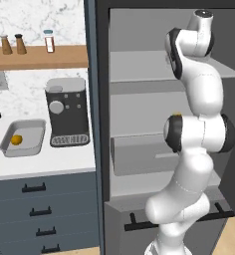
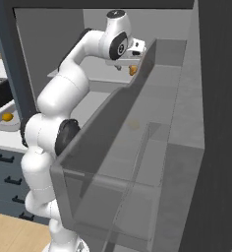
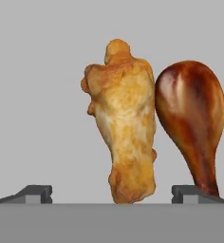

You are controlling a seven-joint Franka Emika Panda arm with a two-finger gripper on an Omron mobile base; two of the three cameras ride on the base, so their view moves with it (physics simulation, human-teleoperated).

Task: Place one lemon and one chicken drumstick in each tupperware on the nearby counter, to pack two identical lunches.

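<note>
Your fingers [image 3: 112,193] stand wide open, gripping nothing, the pale drumstick [image 3: 123,123] between them, touching a darker drumstick [image 3: 192,114] alongside it.

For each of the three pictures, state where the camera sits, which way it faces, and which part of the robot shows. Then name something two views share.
Left base view: behind the arm, left; faces the counter and open fridge; arm at right.
Right base view: behind, right; faces the fridge interior; arm reaching in, gripper open.
Hand view: on the hand, facing two drumsticks, pale and dark; fingertips below.
Shared: both base views show the lemon in its tupperware.
</note>
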